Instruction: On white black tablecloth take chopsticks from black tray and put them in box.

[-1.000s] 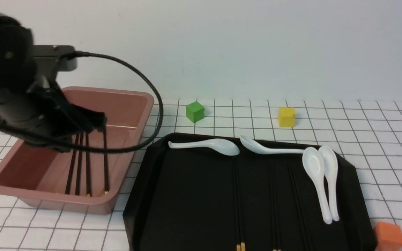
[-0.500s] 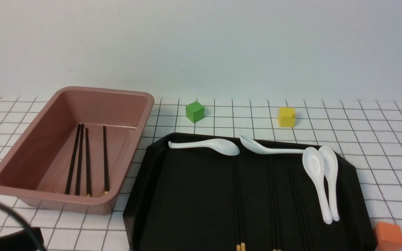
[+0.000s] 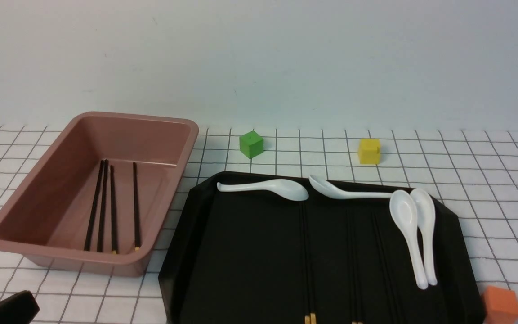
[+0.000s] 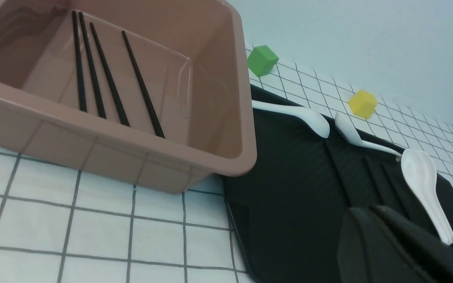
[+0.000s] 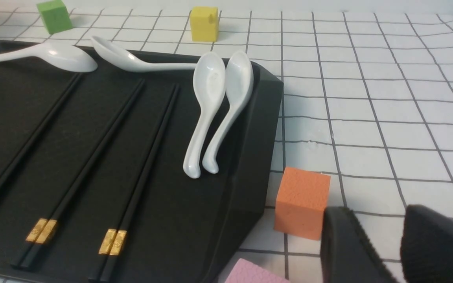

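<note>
Currently, four chopsticks (image 3: 106, 207) are lying in the box (image 3: 169, 130) at middle left, and others are being shown on the black tray (image 3: 241, 270), lower centre. The left gripper (image 4: 391, 239) jaws are seemingly pressing together, while the right gripper (image 5: 401, 243) jaws are standing slightly spread. Black on black, one stick could be pinched alone and its partner dropped.

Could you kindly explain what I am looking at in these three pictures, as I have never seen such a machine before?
It is a robot with two arms, each ending in a gripper. The wide picture comes from a camera between the arms; the others from cameras on each wrist. On the checked tablecloth stand a pinkish box holding four chopsticks and a black tray with three more pairs and four white spoons. A green cube, a yellow cube and an orange cube lie around. The left gripper looks shut and the right gripper is open; neither holds anything.
</note>
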Motion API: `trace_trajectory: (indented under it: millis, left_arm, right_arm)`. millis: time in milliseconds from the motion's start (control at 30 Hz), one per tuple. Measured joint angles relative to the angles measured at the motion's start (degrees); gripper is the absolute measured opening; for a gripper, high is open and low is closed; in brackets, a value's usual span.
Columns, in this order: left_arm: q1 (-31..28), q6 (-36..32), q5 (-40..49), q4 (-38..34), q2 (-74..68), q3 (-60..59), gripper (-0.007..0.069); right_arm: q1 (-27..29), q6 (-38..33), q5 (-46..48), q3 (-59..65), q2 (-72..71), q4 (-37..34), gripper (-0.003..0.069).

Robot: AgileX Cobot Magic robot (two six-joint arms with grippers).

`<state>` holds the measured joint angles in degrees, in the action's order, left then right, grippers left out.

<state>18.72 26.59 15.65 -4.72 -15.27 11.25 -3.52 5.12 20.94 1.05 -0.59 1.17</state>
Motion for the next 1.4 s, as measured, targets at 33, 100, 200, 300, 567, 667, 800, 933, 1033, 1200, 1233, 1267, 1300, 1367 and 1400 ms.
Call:
trace_trajectory:
  millis: [33,100,200,300,567,667,800,933,1033,1200,1233,1267,1300,1367,1400]
  left_arm:
    - [0.0,0.0,0.0,0.0,0.0,0.0,-0.0013]
    - [0.0,0.0,0.0,0.0,0.0,0.0,-0.0013]
    - [0.0,0.0,0.0,0.0,0.0,0.0,-0.0013]
    - [0.0,0.0,0.0,0.05,0.0,0.0,-0.0013]
    - [-1.31,0.0,-0.01,0.33,8.39,-4.75,-0.0012]
    - [-4.8,0.0,-0.01,1.51,12.91,-8.2,-0.0012]
    - [-9.47,0.0,0.36,4.72,15.73,-12.17,-0.0011]
    - [-10.38,0.0,2.18,6.84,15.95,-12.75,-0.0009]
    - [-10.38,0.0,5.5,7.03,15.95,-12.93,-0.0008]
    - [-10.38,0.0,6.15,7.03,15.95,-12.97,-0.0001]
    - [-10.38,0.0,6.15,7.05,15.95,-12.97,-0.0001]
    - [-10.38,0.0,6.16,7.05,15.95,-12.97,0.0]
    - [-10.38,0.0,6.16,7.05,15.95,-12.97,0.0]
    - [-10.38,0.0,6.16,7.05,15.95,-12.97,0.0001]
    - [-10.38,0.0,6.16,7.05,15.95,-12.97,0.0002]
  right_arm:
    - [0.0,0.0,0.0,0.0,0.0,0.0,0.024]
    - [0.0,0.0,0.0,0.0,0.0,0.0,0.024]
    - [0.0,0.0,0.0,0.0,0.0,0.0,0.024]
    - [0.0,0.0,0.0,0.0,0.0,0.0,0.024]
    - [0.0,0.0,0.0,0.0,0.0,-0.05,0.024]
    - [0.0,0.0,0.0,0.0,0.0,-0.05,0.024]
    - [0.0,0.0,0.0,0.0,0.0,-0.05,0.024]
    - [0.0,0.0,0.0,0.0,0.0,-0.05,0.024]
    - [0.0,0.0,0.0,0.0,0.0,-0.05,0.024]
    - [0.0,0.0,0.0,0.0,0.0,-0.05,0.024]
    - [0.0,0.0,0.0,0.0,0.0,-0.05,0.024]
    - [0.0,0.0,0.0,0.0,0.0,-0.05,0.024]
    - [0.0,0.0,0.0,0.0,0.0,-0.05,0.024]
    - [0.0,0.0,0.0,0.0,0.0,-0.05,0.024]
    - [0.0,0.0,0.0,0.0,0.0,-0.05,0.024]
